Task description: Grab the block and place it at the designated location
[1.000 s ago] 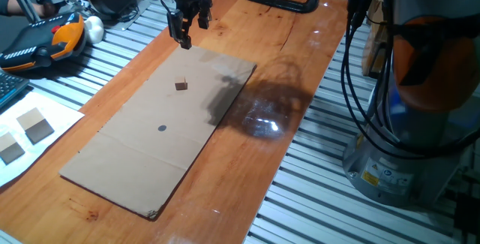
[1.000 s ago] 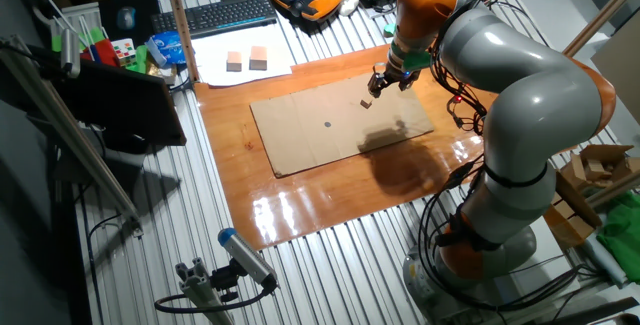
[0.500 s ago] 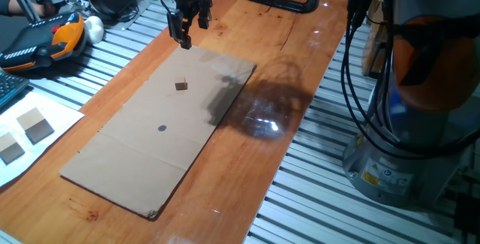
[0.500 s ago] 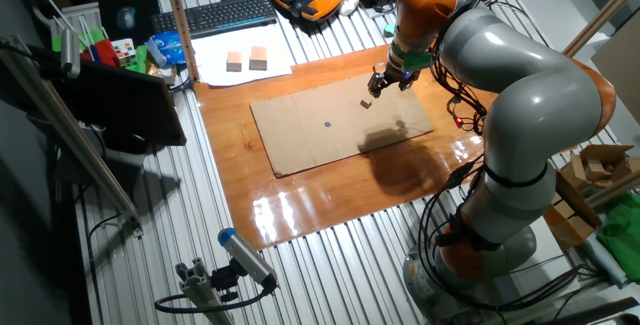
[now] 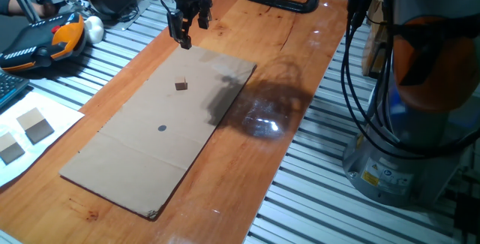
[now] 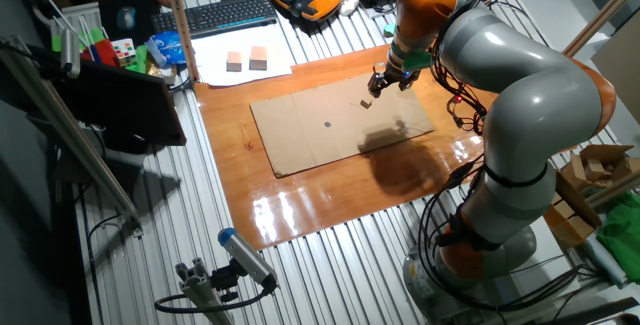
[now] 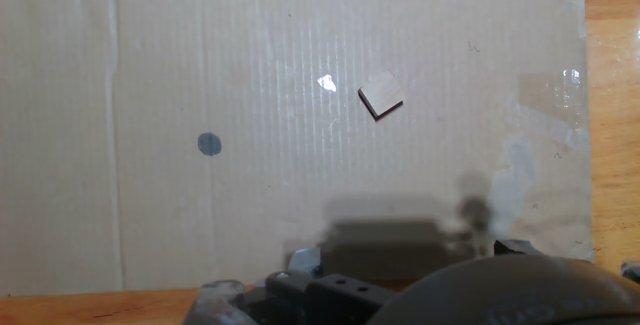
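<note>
Hiding fingers, low hand view

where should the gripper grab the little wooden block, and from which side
Probably straight down from above, fingers closing on two opposite side faces of the block. It lies flat and alone on the cardboard sheet, and sits skewed to the sheet's edges, so the gripper would likely need rotating to match.

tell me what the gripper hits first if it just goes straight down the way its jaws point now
Most likely bare cardboard sheet beside the block, toward the robot's base; depth is hard to judge. The gripper hangs short of the block, so it would miss it and the grey dot.
</note>
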### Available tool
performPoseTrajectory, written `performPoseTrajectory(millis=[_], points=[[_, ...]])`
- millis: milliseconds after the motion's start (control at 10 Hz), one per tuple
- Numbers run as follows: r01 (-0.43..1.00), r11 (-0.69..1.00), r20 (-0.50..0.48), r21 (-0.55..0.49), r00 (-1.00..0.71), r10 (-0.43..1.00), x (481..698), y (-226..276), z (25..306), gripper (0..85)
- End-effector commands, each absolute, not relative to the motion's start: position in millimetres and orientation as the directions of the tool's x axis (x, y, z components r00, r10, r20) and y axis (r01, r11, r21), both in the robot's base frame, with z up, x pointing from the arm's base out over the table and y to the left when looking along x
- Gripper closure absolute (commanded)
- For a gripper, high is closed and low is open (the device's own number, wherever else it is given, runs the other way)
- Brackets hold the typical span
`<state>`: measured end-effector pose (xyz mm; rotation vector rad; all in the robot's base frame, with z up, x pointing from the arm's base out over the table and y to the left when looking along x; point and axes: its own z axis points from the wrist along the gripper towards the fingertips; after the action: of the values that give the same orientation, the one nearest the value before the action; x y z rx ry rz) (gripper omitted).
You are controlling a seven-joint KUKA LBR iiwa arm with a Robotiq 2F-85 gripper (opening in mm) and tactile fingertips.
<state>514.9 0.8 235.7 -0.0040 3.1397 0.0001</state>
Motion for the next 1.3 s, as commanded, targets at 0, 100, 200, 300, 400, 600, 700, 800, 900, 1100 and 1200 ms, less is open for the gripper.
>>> performPoseTrajectory(millis=[0,100,200,300,400,600,700,800,900,1100,1200], points=[[-0.198,0.975,0.240,-0.102,-0.956,-0.169,514.9,0.7,235.8,84.3],[-0.199,0.975,0.242,-0.101,-0.955,-0.170,515.0,0.7,235.9,84.3],[-0.199,0.975,0.242,-0.101,-0.955,-0.170,515.0,0.7,235.9,84.3],[-0.199,0.975,0.242,-0.101,-0.955,-0.170,515.0,0.7,235.9,84.3],[-0.200,0.975,0.240,-0.102,-0.956,-0.171,514.9,0.7,235.9,84.3],[-0.200,0.975,0.240,-0.102,-0.956,-0.171,514.9,0.7,235.9,84.3],[-0.204,0.974,0.242,-0.100,-0.954,-0.175,514.9,0.7,235.9,84.3],[-0.207,0.973,0.241,-0.100,-0.954,-0.178,514.9,0.7,235.8,84.3],[-0.211,0.973,0.240,-0.098,-0.953,-0.183,514.8,0.7,235.8,84.3],[-0.211,0.972,0.238,-0.098,-0.954,-0.183,514.7,0.8,235.7,84.3],[-0.208,0.973,0.240,-0.098,-0.954,-0.180,514.7,0.8,235.7,84.3]])
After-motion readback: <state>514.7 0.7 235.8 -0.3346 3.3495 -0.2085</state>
